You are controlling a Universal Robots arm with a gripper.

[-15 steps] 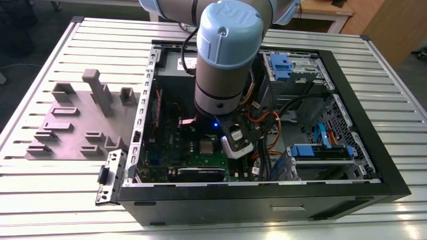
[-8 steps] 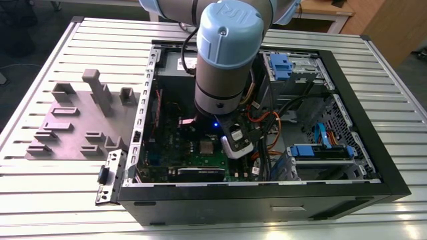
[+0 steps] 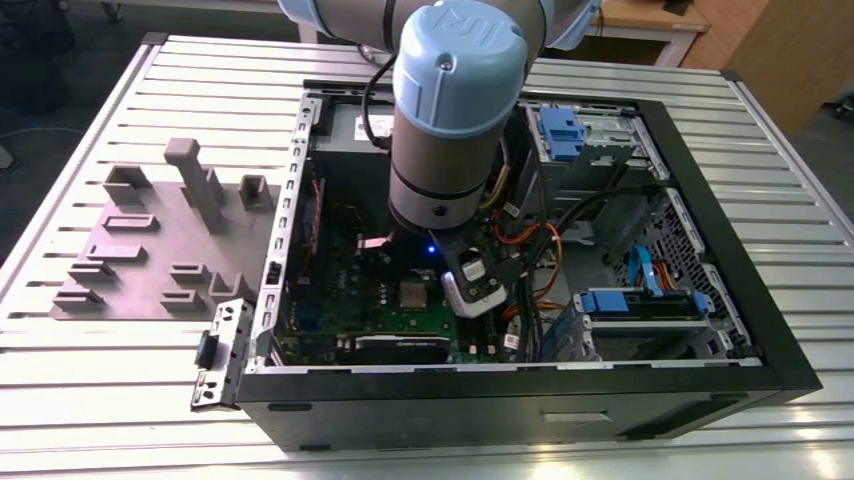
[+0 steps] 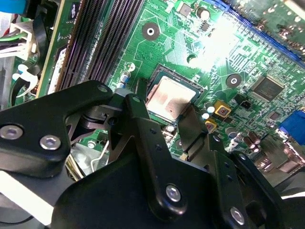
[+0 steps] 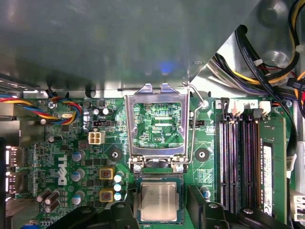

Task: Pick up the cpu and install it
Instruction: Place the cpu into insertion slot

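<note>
The cpu [image 5: 158,202] is a small silvery square lying flat in the socket on the green motherboard [image 5: 62,157]. In the second wrist view the cpu [image 4: 169,99] catches a warm glare. My gripper [image 5: 158,206] hovers just over it, open, with one black finger [image 5: 119,212] on each side and a gap between each finger and the chip. The same stance shows in the second wrist view, where the gripper [image 4: 162,109] straddles the socket. In the exterior view the gripper [image 3: 474,290] reaches down into the open computer case [image 3: 534,400], close to the cpu [image 3: 416,293].
The silver socket frame [image 5: 157,126] stands flipped open beside the socket, its wire lever [image 5: 193,124] raised. Memory slots [image 5: 233,162] run alongside. Cable bundles [image 5: 267,62] and drive bays [image 3: 641,305] crowd the case. A grey fixture block [image 3: 160,240] sits on the slatted table at the exterior view's left.
</note>
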